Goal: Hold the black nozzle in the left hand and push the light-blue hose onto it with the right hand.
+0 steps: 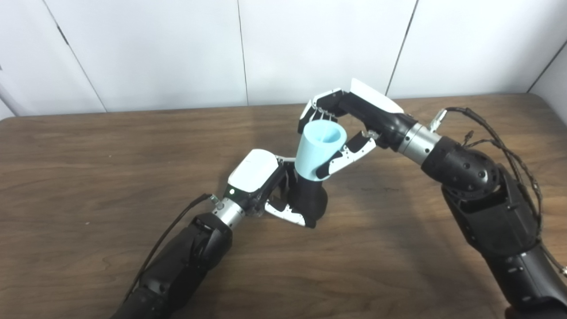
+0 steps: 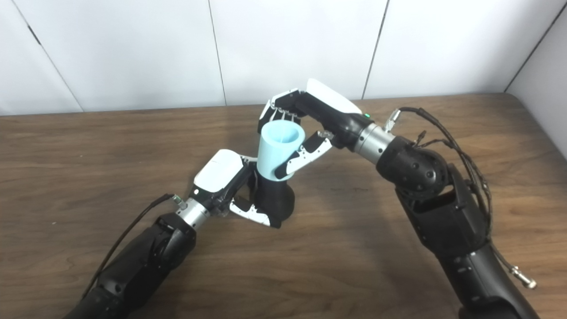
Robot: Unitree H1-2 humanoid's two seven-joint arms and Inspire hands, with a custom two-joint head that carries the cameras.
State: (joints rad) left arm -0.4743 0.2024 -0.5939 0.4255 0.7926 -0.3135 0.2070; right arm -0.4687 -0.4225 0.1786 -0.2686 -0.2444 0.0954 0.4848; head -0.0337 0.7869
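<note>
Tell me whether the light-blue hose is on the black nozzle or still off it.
On it: the light-blue hose meets the black nozzle with no gap visible. How deep it sits, cannot tell.

A bare test space, most like a lab or robotics work cell: a dark wood-grain desk point(image 1: 88, 155) stands against plain white wall panels point(image 1: 146, 48) split by thin dark seams, and loose black cabling point(image 2: 447, 133) runs exposed above the desk.

Legible markings: none found.
No text, label, brand, number or sign can be read on any surface in either head view.
</note>
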